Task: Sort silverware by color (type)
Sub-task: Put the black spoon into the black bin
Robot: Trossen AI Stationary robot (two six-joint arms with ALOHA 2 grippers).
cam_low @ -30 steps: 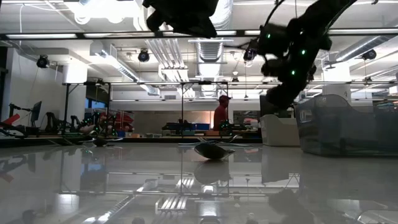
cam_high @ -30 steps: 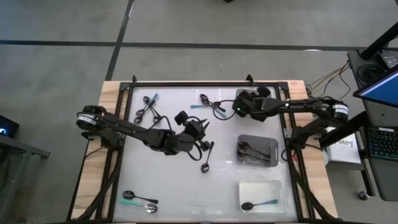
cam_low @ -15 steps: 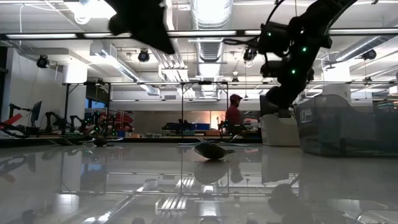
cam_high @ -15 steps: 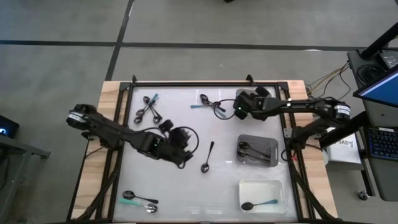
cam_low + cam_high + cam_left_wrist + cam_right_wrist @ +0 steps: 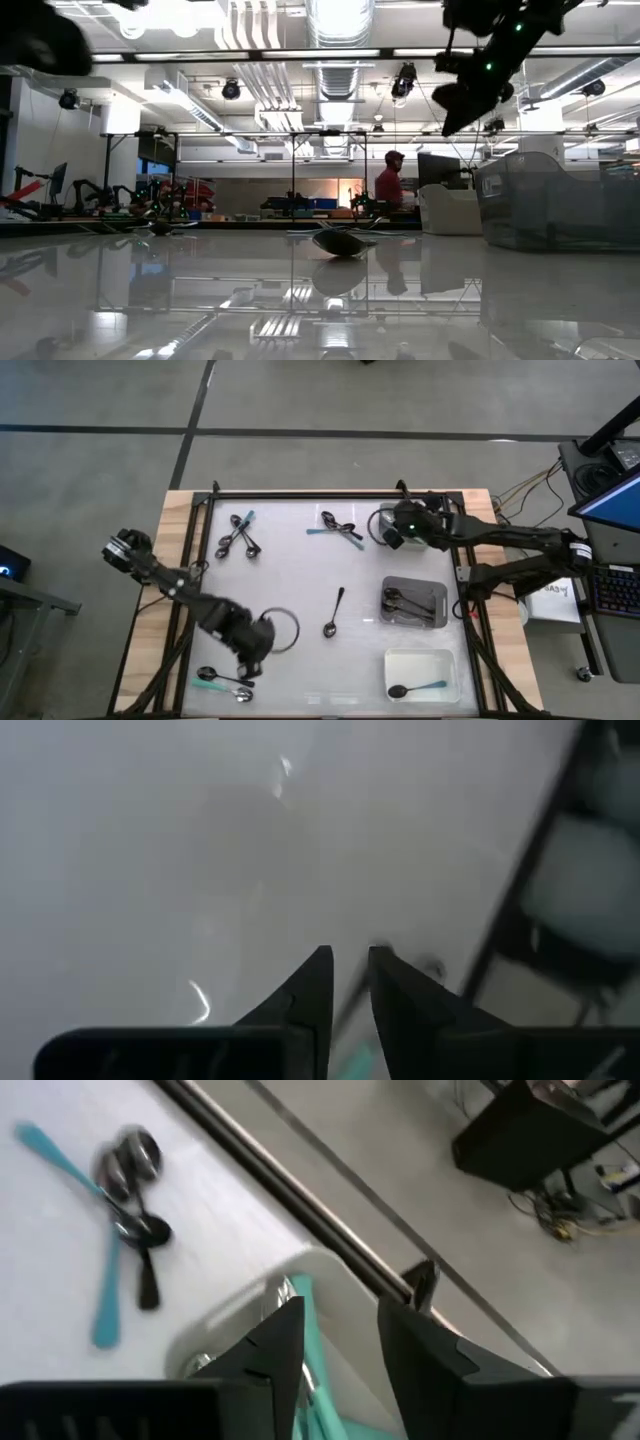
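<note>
High view: the sort was partly done, with spoons scattered in four spots on the table [image 5: 290,575] and a few already binned.
Grey tray [image 5: 437,588]: it sat at the right and held several black-handled spoons [image 5: 400,602].
White tray [image 5: 445,658]: at the near right, it held just one dark-bowled, teal-handled spoon [image 5: 415,688].
Rectangular pale bin [image 5: 378,520]: at the far right, it had teal handles [image 5: 305,1335] lying in it.
Right gripper [image 5: 340,1308]: it hung right over that bin with its fingers parted fairly wide and nothing pinched between them, as far as I could see.
Left gripper [image 5: 348,955]: it was down at the near left, some way above the table, with only a narrow gap between its fingers and nothing in that gap.
Near-left spoons [image 5: 222,680]: a small mixed bunch, one with a teal handle, lay unsorted just beside the left arm's tip.
Lone black spoon [image 5: 334,612]: it lay mid-table, well apart from everything else.
Far-left cluster [image 5: 240,535]: this was a tangle of several spoons, untouched.
Far-centre cluster [image 5: 340,530]: a few more lay here, two teal-handled, near the bin.
Progress: I'd call it under halfway, with four groups left to clear.
Likely next: the left arm looked set for the near-left bunch.
</note>
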